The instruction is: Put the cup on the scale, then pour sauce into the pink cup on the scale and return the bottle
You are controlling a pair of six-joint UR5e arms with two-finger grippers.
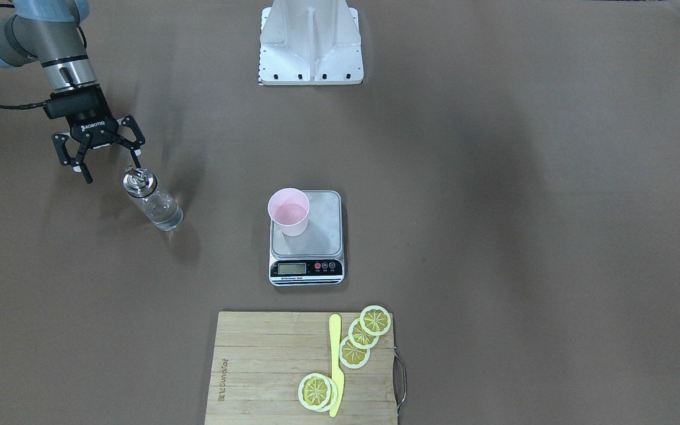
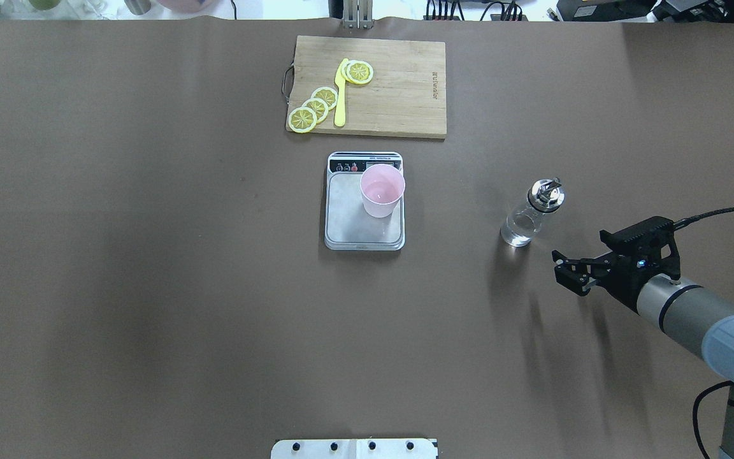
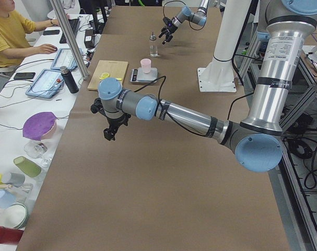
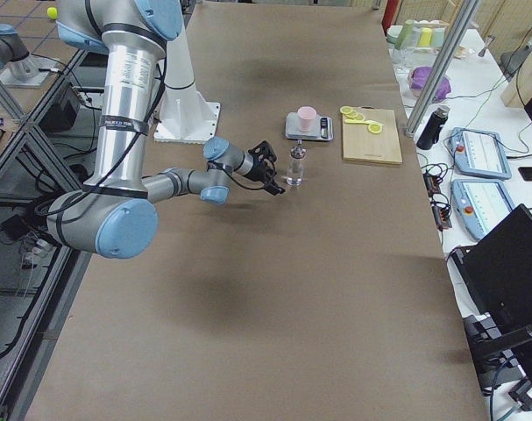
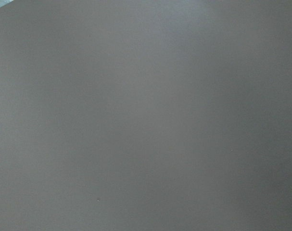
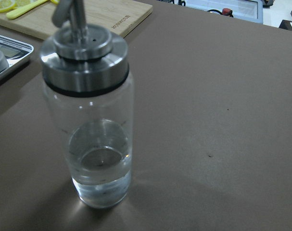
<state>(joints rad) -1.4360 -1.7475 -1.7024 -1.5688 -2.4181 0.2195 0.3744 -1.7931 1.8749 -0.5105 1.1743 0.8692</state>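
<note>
Clear, silver-capped glass bottle (image 6: 88, 120) upright, ungripped; right gripper (image 2: 564, 271) at its five o'clock overhead, jaws wide. Left gripper (image 3: 110, 134): jaws open.

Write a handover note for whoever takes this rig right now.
Right gripper: open, empty, beside the bottle, not touching it.
Left gripper: off to the side over bare table; open.
Cup: upright on the scale, near a plate corner.
Bottle: upright on the table, robot's right side, a little clear liquid inside.
Done: cup on scale.
Left: unclear whether the pour has happened; check the cup. If not, grasp, pour, return the bottle.
</note>
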